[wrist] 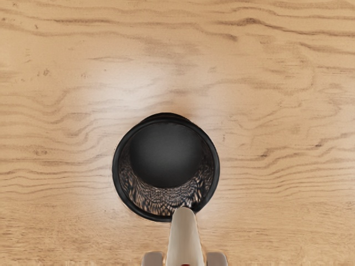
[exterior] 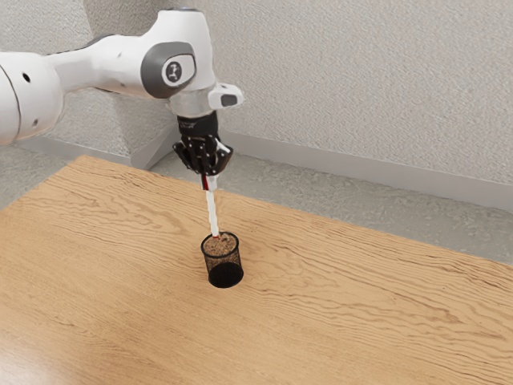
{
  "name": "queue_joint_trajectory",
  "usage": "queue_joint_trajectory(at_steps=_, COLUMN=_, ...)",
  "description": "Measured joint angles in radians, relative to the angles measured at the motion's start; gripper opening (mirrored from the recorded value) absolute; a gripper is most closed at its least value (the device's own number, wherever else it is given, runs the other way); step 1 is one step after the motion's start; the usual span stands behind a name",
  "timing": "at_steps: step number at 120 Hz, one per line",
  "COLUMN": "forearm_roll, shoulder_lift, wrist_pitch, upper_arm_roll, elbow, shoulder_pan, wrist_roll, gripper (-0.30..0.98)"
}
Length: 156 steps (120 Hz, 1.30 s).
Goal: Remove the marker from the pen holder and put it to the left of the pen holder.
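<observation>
So the marker (exterior: 212, 212) is hanging close to upright, long pale end down, with a bit of dark red up by the grip, and its lower end is right around the mouth of the pen holder (exterior: 225, 275). In the wrist view that end overlaps the rim on the side nearest the grip, so honestly I can't tell if it's fully clear or just barely poking in. The end effector (exterior: 210, 181) is closed around the marker, one fingertip on each side of it, pretty narrow. The holder itself is black mesh, standing upright on the wooden counter (exterior: 361, 297), and the wrist view looks down into it, dark bottom and all. Further out, the arm (exterior: 88, 68) reaches in from the exterior view's left, with a pale textured wall (exterior: 361, 72) on the far side past the counter. If you ask me, this is the tail end of the pulling-out step, with the placing part not done yet. Next I'd go up a touch more to be safe, so the low end doesn't snag the rim and tip the holder, then slide over to the holder's left. After that it's about lowering until the marker meets the wood, ideally laid over some first, because let go upright it'd probably topple and roll. Then open up gently and back off without bumping the holder.
</observation>
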Motion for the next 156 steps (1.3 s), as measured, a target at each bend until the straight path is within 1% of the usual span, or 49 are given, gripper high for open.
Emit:
queue_joint_trajectory(at_steps=5, forearm_roll=0.009, shoulder_lift=-0.004, wrist_pitch=-0.03, upper_arm_roll=0.0, elbow=0.004, shoulder_pan=0.022, wrist_roll=-0.002, gripper=-0.07)
queue_joint_trajectory(at_steps=9, forearm_roll=0.024, shoulder_lift=0.028, wrist_pitch=-0.064, upper_arm_roll=0.004, elbow=0.045, shoulder_pan=0.039, wrist_roll=-0.004, gripper=-0.07)
queue_joint_trajectory(at_steps=13, forearm_roll=0.038, shoulder_lift=0.106, wrist_pitch=-0.116, upper_arm_roll=0.031, elbow=0.139, shoulder_pan=0.049, wrist_roll=-0.006, gripper=-0.07)
queue_joint_trajectory(at_steps=22, forearm_roll=0.045, shoulder_lift=0.367, wrist_pitch=-0.279, upper_arm_roll=0.134, elbow=0.447, shoulder_pan=0.065, wrist_roll=-0.01, gripper=-0.07)
queue_joint_trajectory(at_steps=28, forearm_roll=0.028, shoulder_lift=0.451, wrist_pitch=-0.377, upper_arm_roll=0.192, elbow=0.543, shoulder_pan=0.082, wrist_roll=-0.012, gripper=-0.07)
queue_joint_trajectory(at_steps=33, forearm_roll=0.017, shoulder_lift=0.476, wrist_pitch=-0.443, upper_arm_roll=0.214, elbow=0.553, shoulder_pan=0.097, wrist_roll=-0.014, gripper=-0.07)
queue_joint_trajectory(at_steps=43, forearm_roll=-0.005, shoulder_lift=0.501, wrist_pitch=-0.538, upper_arm_roll=0.23, elbow=0.517, shoulder_pan=0.12, wrist_roll=-0.018, gripper=-0.07)
queue_joint_trajectory(at_steps=59, forearm_roll=-0.058, shoulder_lift=0.56, wrist_pitch=-0.593, upper_arm_roll=0.236, elbow=0.489, shoulder_pan=0.14, wrist_roll=-0.022, gripper=-0.06)
queue_joint_trajectory(at_steps=87, forearm_roll=-0.139, shoulder_lift=0.607, wrist_pitch=-0.529, upper_arm_roll=0.234, elbow=0.488, shoulder_pan=0.15, wrist_roll=-0.027, gripper=-0.03)
queue_joint_trajectory(at_steps=115, forearm_roll=-0.172, shoulder_lift=0.622, wrist_pitch=-0.447, upper_arm_roll=0.229, elbow=0.488, shoulder_pan=0.15, wrist_roll=-0.032, gripper=0.03)
queue_joint_trajectory(at_steps=125, forearm_roll=-0.19, shoulder_lift=0.629, wrist_pitch=-0.385, upper_arm_roll=0.228, elbow=0.488, shoulder_pan=0.15, wrist_roll=-0.026, gripper=0.05)
queue_joint_trajectory(at_steps=141, forearm_roll=-0.227, shoulder_lift=0.657, wrist_pitch=-0.235, upper_arm_roll=0.228, elbow=0.475, shoulder_pan=0.16, wrist_roll=0.006, gripper=0.06)
queue_joint_trajectory(at_steps=143, forearm_roll=-0.23, shoulder_lift=0.656, wrist_pitch=-0.22, upper_arm_roll=0.228, elbow=0.474, shoulder_pan=0.161, wrist_roll=0.012, gripper=0.08)
queue_joint_trajectory(at_steps=147, forearm_roll=-0.235, shoulder_lift=0.643, wrist_pitch=-0.195, upper_arm_roll=0.228, elbow=0.471, shoulder_pan=0.16, wrist_roll=0.023, gripper=0.16)
queue_joint_trajectory(at_steps=151, forearm_roll=-0.238, shoulder_lift=0.59, wrist_pitch=-0.176, upper_arm_roll=0.226, elbow=0.436, shoulder_pan=0.154, wrist_roll=0.034, gripper=0.23)
queue_joint_trajectory(at_steps=156, forearm_roll=-0.238, shoulder_lift=0.441, wrist_pitch=-0.155, upper_arm_roll=0.216, elbow=0.303, shoulder_pan=0.141, wrist_roll=0.047, gripper=0.31)
